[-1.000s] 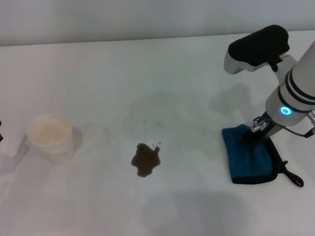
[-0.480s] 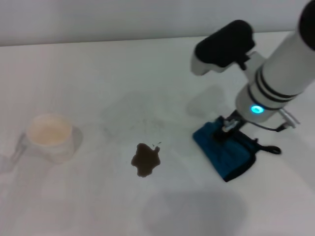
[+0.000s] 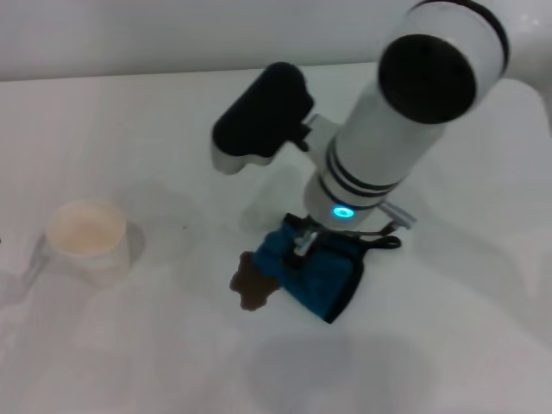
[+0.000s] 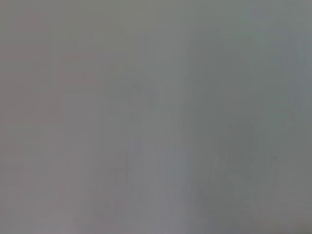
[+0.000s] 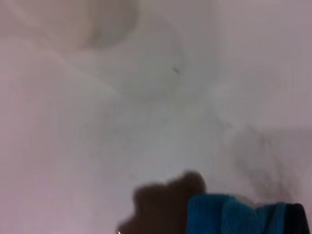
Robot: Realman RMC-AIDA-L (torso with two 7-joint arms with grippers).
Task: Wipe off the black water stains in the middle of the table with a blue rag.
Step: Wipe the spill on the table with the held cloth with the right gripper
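Head view: You see the right arm reaching in over the table (image 3: 129, 121) centre. Its end effector (image 3: 304, 243) holds the rag (image 3: 317, 272), at the rag's edge nearest the stain. The fingers pinch the rag. The rag is bunched in the fingers, approx. table centre, w/ its near-left edge overlapping the stain (image 3: 250, 286). You can see the stain's left part exposed, dark brown, lobed outline; the right part is under the rag. The rag's black loop (image 3: 385, 242) pokes out on the side away from the stain. A cup (image 3: 86, 237) stands upright at the table's left side, well apart from stain and rag. Left arm: not visible here.

Left wrist view: You get a plain grey field only; no object, no end effector identifiable.

Right wrist view: You see the rag (image 5: 234, 214) w/ a black edge, touching the stain (image 5: 163, 202), which lies just beside it and partly under it. White table (image 5: 73, 146) fills the rest. The cup (image 5: 105, 22) shows as a pale curved shape, far from the stain. Own fingers not shown here.
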